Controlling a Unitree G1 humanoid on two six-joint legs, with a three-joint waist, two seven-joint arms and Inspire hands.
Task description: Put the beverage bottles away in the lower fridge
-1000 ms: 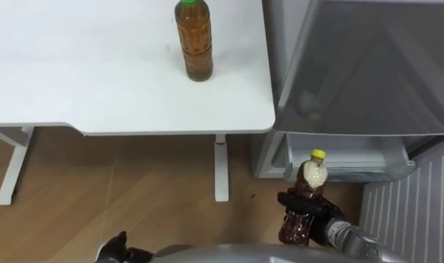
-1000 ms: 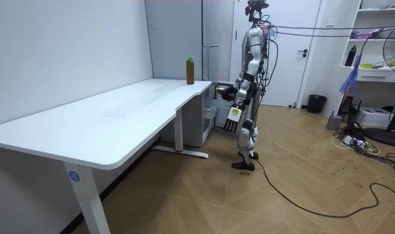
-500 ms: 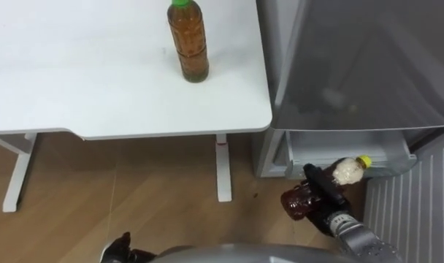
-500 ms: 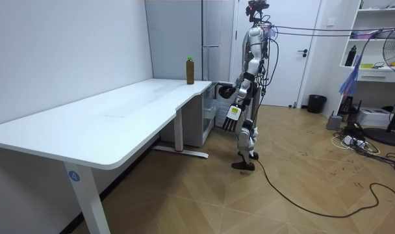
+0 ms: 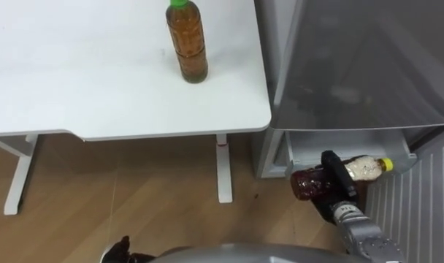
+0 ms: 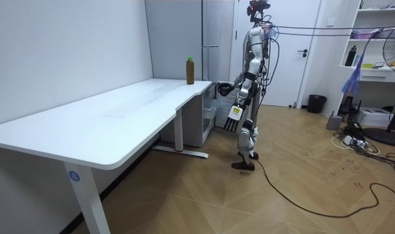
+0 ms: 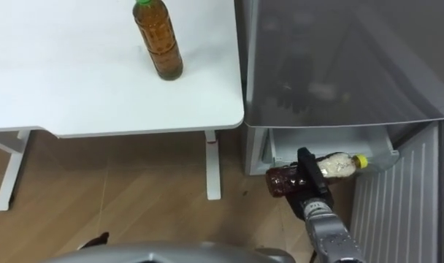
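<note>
Left eye view, lower right, my right hand (image 5: 337,183) wrapped round a dark bottle (image 5: 307,183) lying sideways before the open fridge (image 5: 353,88), second bottle (image 5: 187,40) upright on table (image 5: 83,88), top centre.

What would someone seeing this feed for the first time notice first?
First, the right hand, low at the right of the eye views, its fingers curled round a yellow-capped bottle of dark drink held on its side, just in front of the fridge's open lower compartment. Next, a green-capped bottle standing upright on the white table, near the edge beside the fridge.
</note>
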